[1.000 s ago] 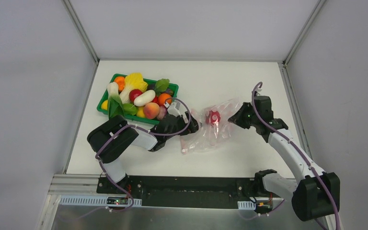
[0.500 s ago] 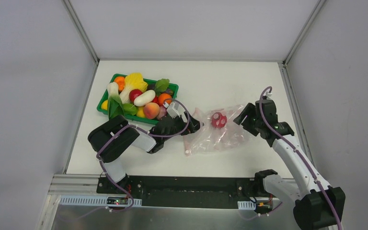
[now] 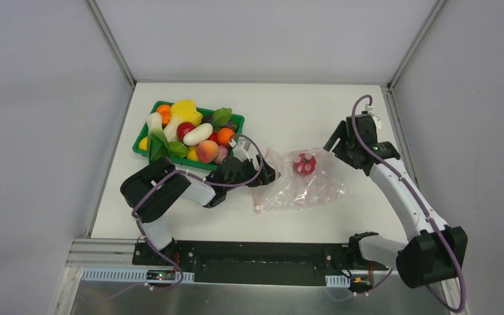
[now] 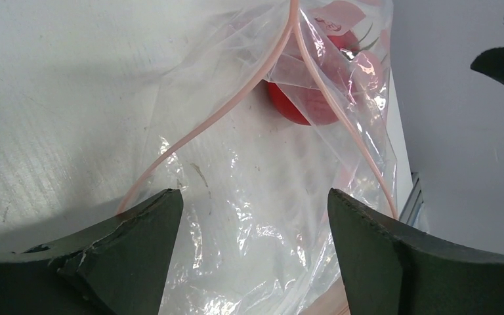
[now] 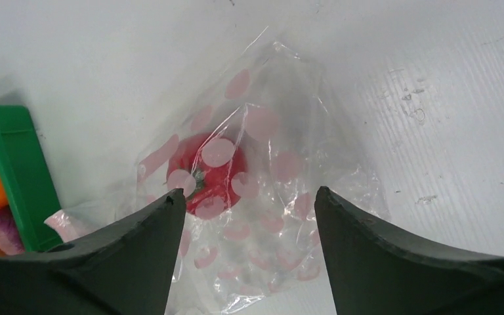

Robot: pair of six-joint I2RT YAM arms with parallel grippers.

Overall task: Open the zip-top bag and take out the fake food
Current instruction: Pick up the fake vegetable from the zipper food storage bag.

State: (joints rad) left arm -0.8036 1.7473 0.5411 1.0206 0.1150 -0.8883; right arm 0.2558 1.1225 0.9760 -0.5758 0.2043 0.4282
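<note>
Appears at the removal step: zip-top bag (image 3: 305, 190) at frame centre on the bench (image 3: 289, 105), zip parted, red fake food (image 3: 304, 164) inside, left fingers (image 3: 267, 174) wide at its mouth, right fingers (image 3: 336, 141) wide and empty beside it; next calls for lifting the bag's closed end to tip the food towards the mouth.

This looks like a robotics lab test cell. A white worktop (image 3: 302, 105) is boxed in by plain grey panels (image 3: 39, 131) on aluminium struts (image 3: 110, 41). Two arms (image 3: 400, 190) trailing purple cables (image 3: 357, 141) are bolted to a black base rail (image 3: 256, 259) at the bottom of the frame. Glossy fake food (image 3: 197, 134) fills a green tray (image 3: 170, 157) at upper left.
</note>
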